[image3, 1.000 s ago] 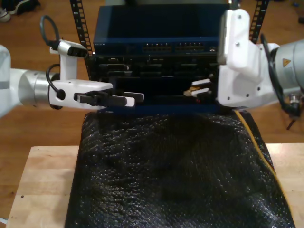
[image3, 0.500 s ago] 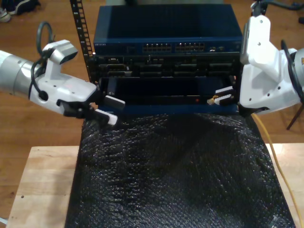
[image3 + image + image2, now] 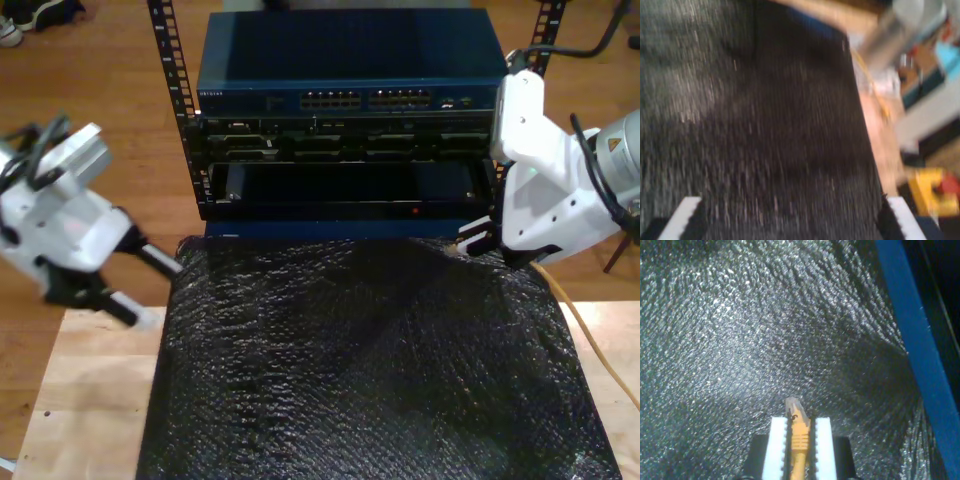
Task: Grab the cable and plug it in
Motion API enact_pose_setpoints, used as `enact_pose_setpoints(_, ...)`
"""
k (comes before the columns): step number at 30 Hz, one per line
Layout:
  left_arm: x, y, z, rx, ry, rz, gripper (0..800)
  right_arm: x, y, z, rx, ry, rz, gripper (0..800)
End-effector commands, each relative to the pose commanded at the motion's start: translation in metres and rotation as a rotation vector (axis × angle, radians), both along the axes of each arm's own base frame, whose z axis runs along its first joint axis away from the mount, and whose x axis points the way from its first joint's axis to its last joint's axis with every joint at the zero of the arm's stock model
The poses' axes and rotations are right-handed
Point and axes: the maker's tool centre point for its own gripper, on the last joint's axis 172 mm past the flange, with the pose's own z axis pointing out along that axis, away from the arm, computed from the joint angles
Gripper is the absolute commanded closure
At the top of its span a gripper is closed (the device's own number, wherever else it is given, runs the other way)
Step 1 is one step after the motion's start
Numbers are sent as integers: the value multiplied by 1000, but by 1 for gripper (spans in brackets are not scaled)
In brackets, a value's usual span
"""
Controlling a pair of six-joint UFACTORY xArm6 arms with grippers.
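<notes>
The second gripper (image 3: 798, 440) has its jaws closed tight on the cable (image 3: 799, 437), just behind the clear plug (image 3: 793, 407), which projects beyond the fingertips. In the exterior view this gripper (image 3: 478, 238) hangs over the black mat (image 3: 370, 370) at its far edge, just in front of the equipment rack (image 3: 345, 130) and toward the exterior view's right; the cable (image 3: 590, 335) trails back off the mat's right edge. The first gripper (image 3: 790, 220) has its jaws spread wide with nothing between them; in the exterior view it (image 3: 140, 285) sits beside the mat, at the exterior view's left of the rack, well apart from the plug. To do this step well, I judge that the plug should be brought square to a port on the blue switch (image 3: 345, 70) at the top of the rack, latch side correctly oriented, then pushed straight in without side load; the grip so close to the tip should limit bending. Count: two arms, one cable, one plug, one mat, one rack, one wooden worktop (image 3: 90, 400). The port rows are too small to count.
</notes>
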Motion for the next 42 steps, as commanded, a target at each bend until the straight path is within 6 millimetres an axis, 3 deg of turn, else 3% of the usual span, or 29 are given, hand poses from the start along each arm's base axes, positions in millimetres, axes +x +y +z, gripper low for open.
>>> enact_pose_setpoints(7,-37,70,-15,97,-46,-50,2,1,0,-10,-2,24,0,800)
enact_pose_setpoints(16,-107,121,-46,76,-55,-97,2,1,0,-22,-3,54,-1,800)
enact_pose_setpoints(25,-169,138,-64,36,-63,-117,2,-1,0,-31,-5,72,-1,800)
enact_pose_setpoints(33,-213,140,-72,2,-92,-139,2,-3,-4,-32,-22,71,4,800)
enact_pose_setpoints(42,-257,127,-92,-59,-121,-145,1,-8,-5,-38,-26,83,6,800)
